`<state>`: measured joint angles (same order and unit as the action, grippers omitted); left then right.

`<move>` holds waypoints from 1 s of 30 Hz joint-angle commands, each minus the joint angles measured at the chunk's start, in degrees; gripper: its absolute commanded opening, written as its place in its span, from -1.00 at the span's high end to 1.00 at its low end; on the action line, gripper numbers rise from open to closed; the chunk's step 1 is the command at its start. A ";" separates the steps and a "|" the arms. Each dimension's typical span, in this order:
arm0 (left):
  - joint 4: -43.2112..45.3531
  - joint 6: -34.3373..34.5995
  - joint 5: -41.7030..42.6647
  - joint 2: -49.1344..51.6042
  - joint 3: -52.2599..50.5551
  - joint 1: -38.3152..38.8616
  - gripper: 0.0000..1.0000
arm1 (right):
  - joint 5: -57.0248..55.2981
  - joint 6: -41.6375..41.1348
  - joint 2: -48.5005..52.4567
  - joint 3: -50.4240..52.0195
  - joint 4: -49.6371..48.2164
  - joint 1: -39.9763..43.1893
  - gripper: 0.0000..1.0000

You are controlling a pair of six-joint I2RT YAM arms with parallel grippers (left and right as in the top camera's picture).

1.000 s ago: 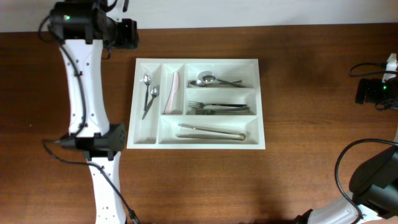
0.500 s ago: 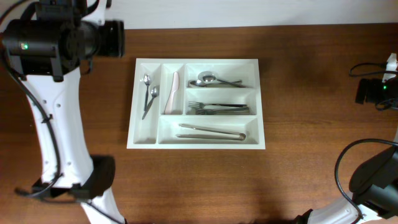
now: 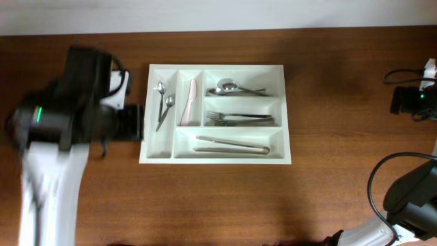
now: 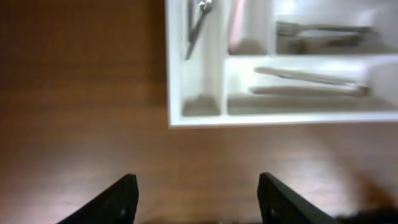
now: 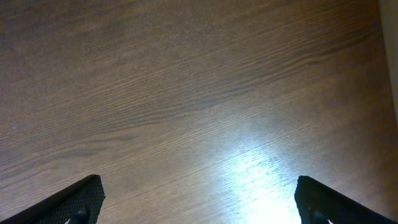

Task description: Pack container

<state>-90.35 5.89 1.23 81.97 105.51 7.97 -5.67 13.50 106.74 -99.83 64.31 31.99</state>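
The container (image 3: 218, 160) is a white cutlery tray in the middle of the table. It holds two small spoons (image 3: 164, 102), a pink knife (image 3: 189, 101), larger spoons (image 3: 232, 87), forks (image 3: 239, 119) and tongs (image 3: 232, 145), each kind in its own compartment. My left gripper (image 3: 133, 123) is blurred and sits just off the tray's left side. In the left wrist view the left gripper (image 4: 198, 199) is open and empty over bare wood, with the container's wall (image 4: 280, 118) ahead. The right gripper (image 5: 200, 199) stands wide open over bare table.
The left arm (image 3: 61, 130) covers the table's left side. The right arm's base (image 3: 410, 198) and its cables sit at the bottom right corner. My black right gripper with cables is held above the table at the right edge.
The left arm has swung from the far left corner down toward the container's left side and is blurred by motion. The right arm and the cutlery have not moved.
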 commanded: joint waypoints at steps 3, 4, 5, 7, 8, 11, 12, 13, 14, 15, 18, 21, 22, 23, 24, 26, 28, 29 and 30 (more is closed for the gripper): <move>12.79 3.98 5.09 -18.60 -15.26 5.29 -0.48 | -0.33 -0.28 -0.11 0.09 -0.09 -0.09 -0.97; 15.37 4.22 5.46 -21.75 -19.10 6.16 -0.54 | -0.33 -0.28 -0.11 0.09 -0.09 -0.09 -0.97; 16.87 5.31 5.44 -23.85 -21.81 6.64 -0.60 | -0.33 -0.28 -0.11 0.09 -0.09 -0.09 -0.97; 20.17 8.39 5.44 -28.39 -28.28 7.26 -0.83 | -0.33 -0.28 -0.11 0.11 -0.09 -0.09 -0.97; 21.88 9.38 5.44 -30.62 -31.82 7.34 -0.88 | -0.33 -0.28 -0.11 0.09 -0.09 -0.09 -0.97; 26.88 9.75 4.33 -35.23 -40.19 7.26 -0.99 | -0.33 -0.31 -0.11 0.11 -0.09 -0.09 -0.97; 28.85 9.75 3.26 -36.24 -42.47 7.28 -0.99 | -0.33 -0.31 -0.11 0.11 -0.09 -0.09 -0.97; 30.73 9.77 2.54 -36.96 -44.48 7.28 -0.98 | -0.33 -0.28 -0.11 0.11 -0.09 -0.09 -0.97; 32.15 9.75 2.34 -37.22 -45.83 7.28 -0.99 | -0.33 -0.28 -0.11 0.11 -0.09 -0.09 -0.97; 33.48 9.77 2.40 -37.29 -47.10 7.28 -0.98 | -0.33 -0.31 -0.11 0.09 -0.09 -0.09 -0.97; 34.45 9.75 2.38 -36.33 -48.87 7.28 -0.98 | -0.33 -0.28 -0.11 0.11 -0.09 -0.09 -0.97; 34.05 9.73 2.38 -34.75 -49.07 7.28 -0.99 | -0.33 -0.31 -0.11 0.11 -0.09 -0.09 -0.97; 33.83 9.57 1.99 -34.21 -49.07 7.28 -0.99 | -0.33 -0.28 -0.11 0.11 -0.09 -0.09 -0.97; 33.66 9.03 0.48 -33.86 -49.07 7.28 -0.99 | -0.33 -0.28 -0.11 0.09 -0.09 -0.09 -0.97; 33.70 9.05 -1.44 -33.51 -49.07 7.28 -0.99 | -0.33 -0.28 -0.11 0.11 -0.09 -0.09 -0.97; 33.73 9.05 -3.89 -32.92 -49.09 7.28 -0.99 | -0.33 -0.28 -0.11 0.11 -0.09 -0.09 -0.97; 33.79 9.03 -5.49 -32.30 -49.11 7.28 -0.99 | -0.33 -0.28 -0.11 0.11 -0.09 -0.09 -0.97; 33.92 9.03 -6.19 -32.09 -49.13 7.28 -0.98 | -0.33 -0.28 -0.11 0.09 -0.09 -0.09 -0.97; 33.99 9.01 -7.17 -31.95 -49.13 7.28 -0.99 | -0.33 -0.28 -0.11 0.09 -0.09 -0.09 -0.97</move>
<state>-56.47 14.81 -1.37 49.63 56.66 15.05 -5.72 13.50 106.74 -99.83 64.23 31.99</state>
